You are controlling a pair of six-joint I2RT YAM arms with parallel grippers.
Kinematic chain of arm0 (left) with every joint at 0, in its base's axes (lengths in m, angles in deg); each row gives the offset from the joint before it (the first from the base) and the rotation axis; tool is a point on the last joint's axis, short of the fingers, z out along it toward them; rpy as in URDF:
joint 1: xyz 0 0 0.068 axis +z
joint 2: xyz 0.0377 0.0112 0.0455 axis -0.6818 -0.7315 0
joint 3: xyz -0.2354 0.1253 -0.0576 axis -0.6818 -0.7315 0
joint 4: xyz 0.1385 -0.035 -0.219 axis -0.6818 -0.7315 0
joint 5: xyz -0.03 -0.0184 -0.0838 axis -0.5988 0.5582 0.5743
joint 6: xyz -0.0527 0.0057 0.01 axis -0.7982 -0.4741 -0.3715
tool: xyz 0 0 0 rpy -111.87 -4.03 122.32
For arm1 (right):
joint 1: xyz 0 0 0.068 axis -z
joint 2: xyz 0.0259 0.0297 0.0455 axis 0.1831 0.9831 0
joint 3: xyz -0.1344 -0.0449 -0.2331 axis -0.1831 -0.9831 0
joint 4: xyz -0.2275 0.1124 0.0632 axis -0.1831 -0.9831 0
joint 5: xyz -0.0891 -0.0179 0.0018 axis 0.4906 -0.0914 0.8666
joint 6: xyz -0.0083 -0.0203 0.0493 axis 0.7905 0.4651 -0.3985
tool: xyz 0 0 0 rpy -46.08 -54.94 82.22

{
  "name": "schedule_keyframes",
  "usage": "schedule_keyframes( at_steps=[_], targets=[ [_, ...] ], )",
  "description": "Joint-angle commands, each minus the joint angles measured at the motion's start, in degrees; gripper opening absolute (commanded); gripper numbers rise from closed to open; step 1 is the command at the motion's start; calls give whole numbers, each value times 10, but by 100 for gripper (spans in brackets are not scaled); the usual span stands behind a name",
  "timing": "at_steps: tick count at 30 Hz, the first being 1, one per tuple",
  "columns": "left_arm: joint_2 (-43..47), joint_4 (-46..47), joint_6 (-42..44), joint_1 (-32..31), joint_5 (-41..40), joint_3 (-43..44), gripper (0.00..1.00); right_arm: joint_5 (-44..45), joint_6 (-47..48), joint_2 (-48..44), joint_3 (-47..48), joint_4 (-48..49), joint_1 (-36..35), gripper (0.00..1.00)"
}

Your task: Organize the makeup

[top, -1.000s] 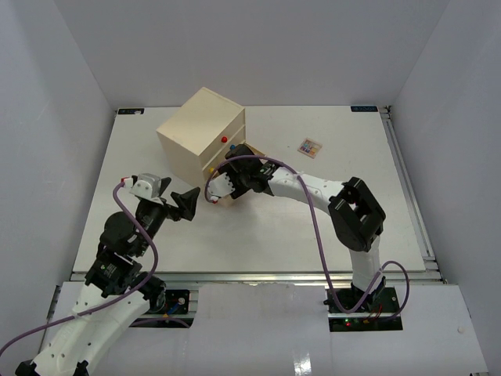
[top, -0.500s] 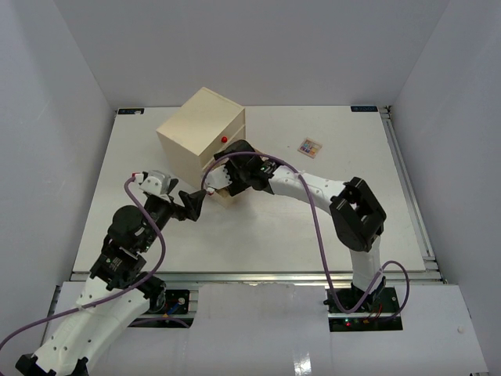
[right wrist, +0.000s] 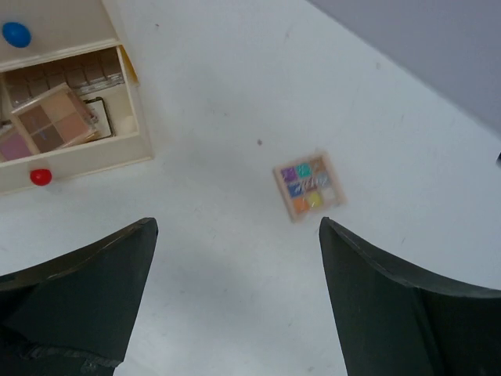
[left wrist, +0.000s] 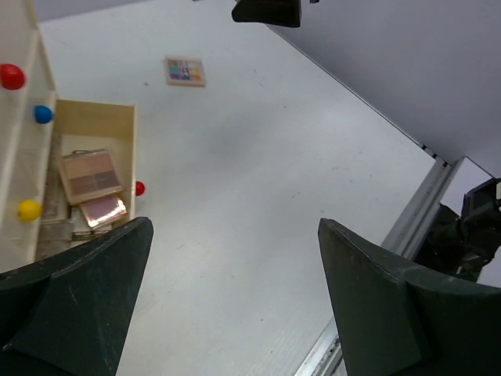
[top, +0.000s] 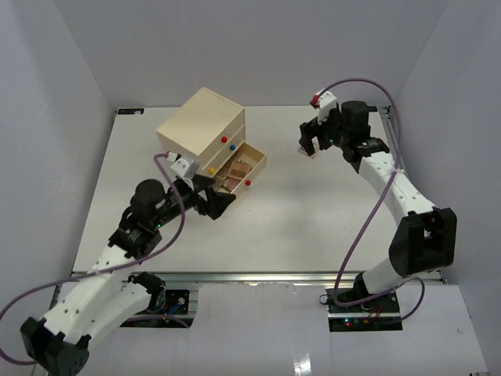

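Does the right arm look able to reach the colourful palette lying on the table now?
Probably yes: the open right pincer hangs over the colourful palette, with only bare table around it.

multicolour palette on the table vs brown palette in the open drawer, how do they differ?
Place: the multicolour palette lies alone on the table; the brown palette sits in the open drawer, stacked on other palettes. Colour: the multicolour palette has bright mixed pans; the brown palette only brown and tan ones. Both lie flat, pans up.

Cream chest (top: 200,125), red, blue, yellow knobs (left wrist: 11,76); rainbow-squared palette (right wrist: 309,186).
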Motion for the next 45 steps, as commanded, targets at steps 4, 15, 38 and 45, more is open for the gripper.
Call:
schedule_keyframes(
  at_steps=[4,15,38,45],
  targets=[
    [-227,8,-35,-151,-40,161,98,23,-259,-28,-55,10,65,90],
    [-677,-75,16,-178,-99,531,98,-85,-366,-99,-154,49,220,90],
    [-355,-58,16,-163,-112,288,98,175,-420,300,249,-120,78,90],
    [-65,-99,18,-160,-228,85,98,300,-421,391,344,-139,34,90]
  ],
)
